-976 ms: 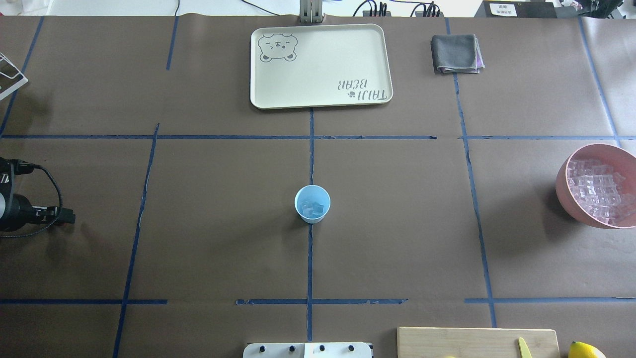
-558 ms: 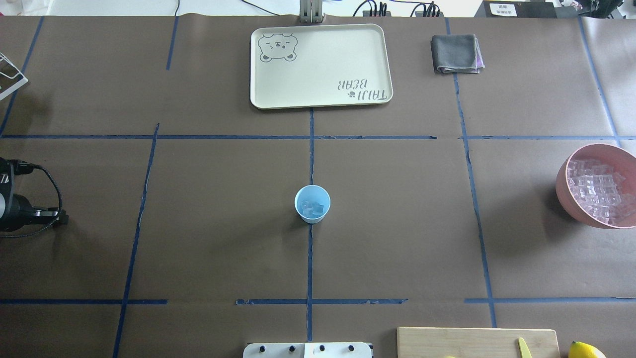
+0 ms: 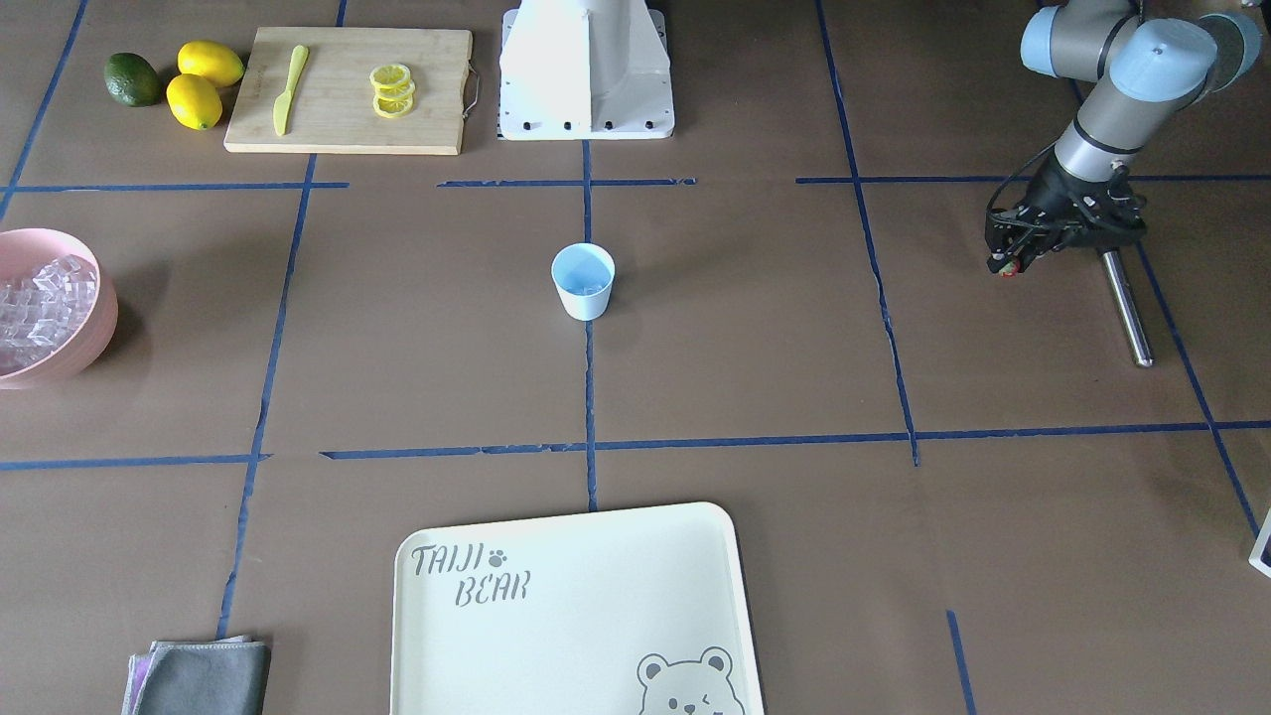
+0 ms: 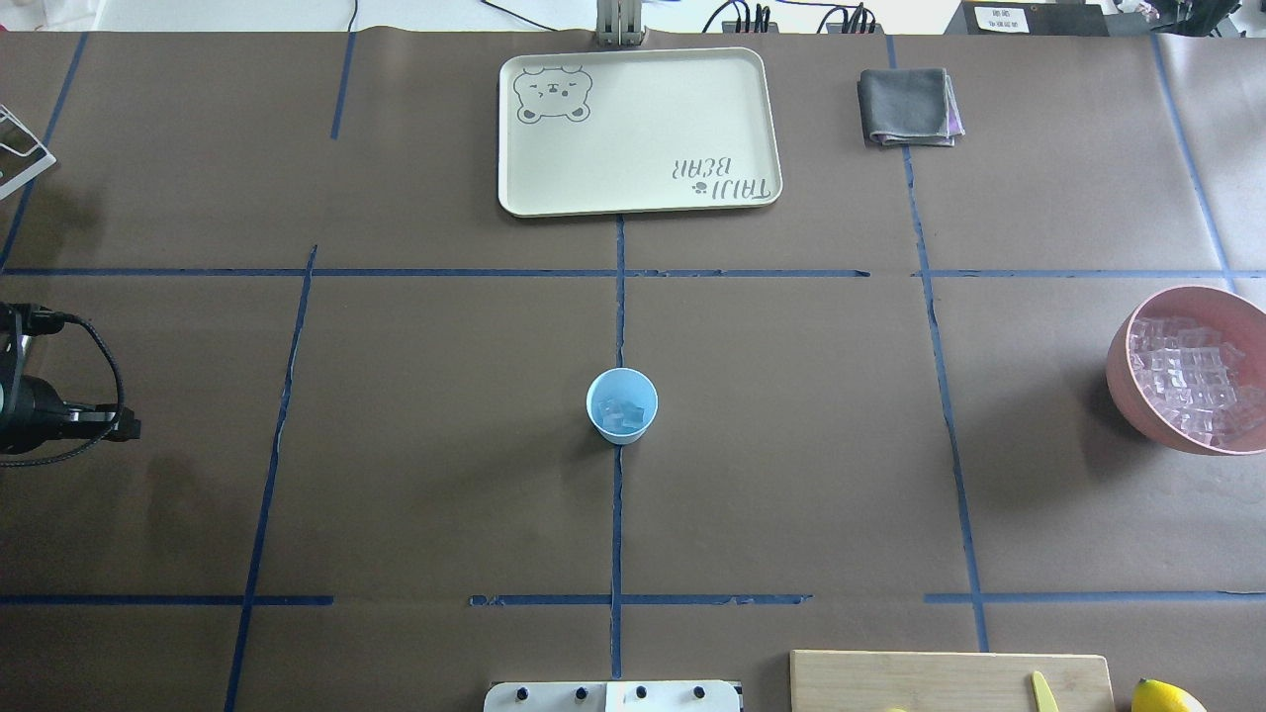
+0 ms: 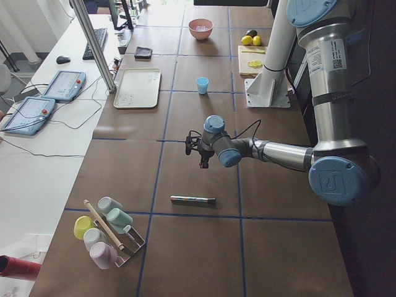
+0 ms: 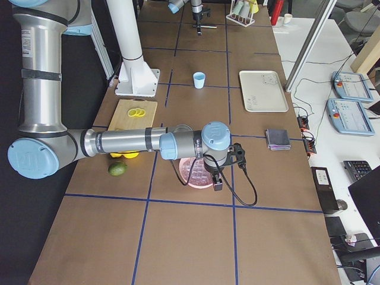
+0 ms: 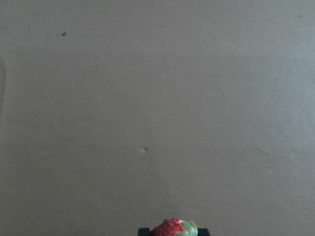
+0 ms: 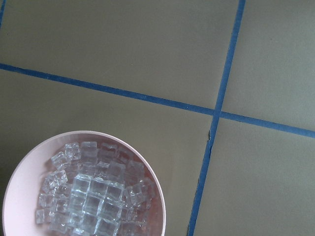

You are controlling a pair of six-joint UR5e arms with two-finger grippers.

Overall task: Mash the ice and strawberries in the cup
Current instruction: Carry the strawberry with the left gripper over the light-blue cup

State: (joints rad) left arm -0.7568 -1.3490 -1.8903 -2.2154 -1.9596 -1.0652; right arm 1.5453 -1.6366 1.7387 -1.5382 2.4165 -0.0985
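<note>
The light-blue cup [image 4: 621,405] stands at the table's middle with several ice cubes [image 4: 623,413] in it. My left gripper [image 3: 1005,266] hangs above the table far off at the robot's left side, shut on a small red strawberry [image 7: 174,228] with a green cap. In the overhead view only the left gripper's tip [image 4: 127,429] shows at the left edge. My right gripper [image 6: 218,185] shows only in the exterior right view, above the pink bowl [image 4: 1123,391] of ice [image 8: 91,196]; I cannot tell whether it is open or shut.
A metal rod [image 3: 1127,308] lies on the table near the left gripper. Also here are a cream tray [image 4: 638,198], a grey cloth [image 4: 908,106], a cutting board [image 3: 338,129] with lemon slices and a yellow knife, two lemons [image 3: 204,84], and a rack of cups [image 5: 105,232].
My left gripper has closed on the strawberry. The cup and the bowl have not moved.
</note>
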